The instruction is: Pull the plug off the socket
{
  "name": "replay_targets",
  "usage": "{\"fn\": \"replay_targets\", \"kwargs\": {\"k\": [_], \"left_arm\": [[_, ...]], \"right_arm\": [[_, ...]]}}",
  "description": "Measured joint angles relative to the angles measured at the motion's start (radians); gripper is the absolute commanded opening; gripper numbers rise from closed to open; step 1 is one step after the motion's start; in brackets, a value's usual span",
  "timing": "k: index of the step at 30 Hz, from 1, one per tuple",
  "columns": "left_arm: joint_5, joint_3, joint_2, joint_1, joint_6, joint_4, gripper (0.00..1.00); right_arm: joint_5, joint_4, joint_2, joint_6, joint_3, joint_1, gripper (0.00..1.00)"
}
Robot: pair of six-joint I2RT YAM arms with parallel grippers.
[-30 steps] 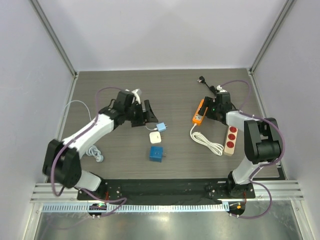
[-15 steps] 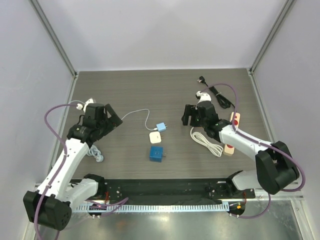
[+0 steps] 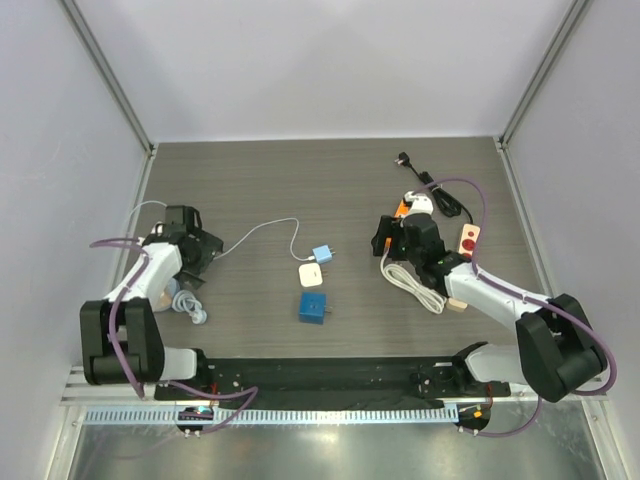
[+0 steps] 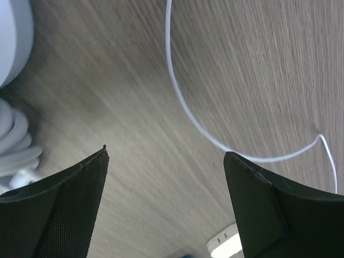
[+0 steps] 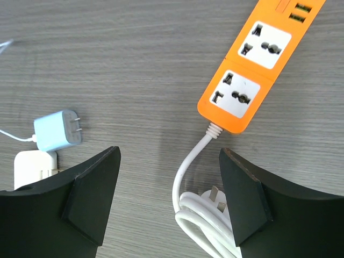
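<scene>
Room: pale plain walls on three sides, with metal posts in the corners.
Table (image 3: pixel 340 180): one, grey-brown wood with fine lines.
Arms: two, white and black, both bent low over the table.
Right gripper (image 5: pixel 169 153): jaws wide apart, holding nothing. It hangs over the orange strip.
Left gripper (image 4: pixel 166 153): jaws wide apart, holding nothing. It hangs at the table's left side, well apart from the plug.
Socket strips: two. The orange strip (image 5: pixel 252 70) lies flat, and two white socket faces show their holes. The beige strip (image 3: pixel 465 245) with red round parts lies near the right edge.
Cords: a fat white cord (image 5: pixel 196 215) in a coil runs from the orange strip down between the right jaws. A thin white wire (image 4: pixel 183 102) curves under the left jaws. A black cord (image 3: pixel 432 186) lies at the back.
Small blocks: three, close together in the middle.
Blue plug (image 5: pixel 56 130): on the table, two pins bare, well apart from the orange strip. It is some way from the right gripper, on the picture's left, not touching.
White block (image 5: pixel 32 166): just under the blue plug.
Dark blue block (image 3: pixel 311 308): nearest the arms' bases.
</scene>
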Motion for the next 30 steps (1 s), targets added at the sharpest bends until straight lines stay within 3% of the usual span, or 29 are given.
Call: {"fn": "replay_targets", "kwargs": {"k": [4,8,10,11,13,14,22,30], "left_arm": [[0.005,0.009,0.082,0.010,-0.019,0.050,0.87],[0.014,0.029,0.180,0.013,-0.035,0.089,0.78],[0.029,0.046,0.210,0.019,-0.041,0.096,0.60],[0.041,0.053,0.220,0.024,-0.042,0.113,0.37],[0.077,0.066,0.247,0.032,-0.040,0.158,0.16],[0.095,0.074,0.263,0.033,-0.035,0.173,0.00],[0.206,0.260,0.366,-0.018,0.085,0.207,0.00],[0.268,0.308,0.368,-0.216,0.231,0.252,0.00]], "right_arm": [[0.008,0.022,-0.016,0.000,-0.002,0.000,0.79],[0.010,0.026,-0.016,-0.001,-0.003,0.000,0.79],[0.012,0.032,-0.017,-0.002,-0.008,0.000,0.79],[0.014,0.045,-0.019,-0.003,-0.016,0.000,0.79],[0.019,0.059,-0.023,-0.006,-0.035,0.000,0.79],[0.022,0.058,-0.024,-0.007,-0.039,0.000,0.79],[0.026,0.085,-0.026,-0.014,-0.052,0.000,0.79],[0.026,0.071,-0.055,-0.023,-0.051,0.000,0.79]]}}
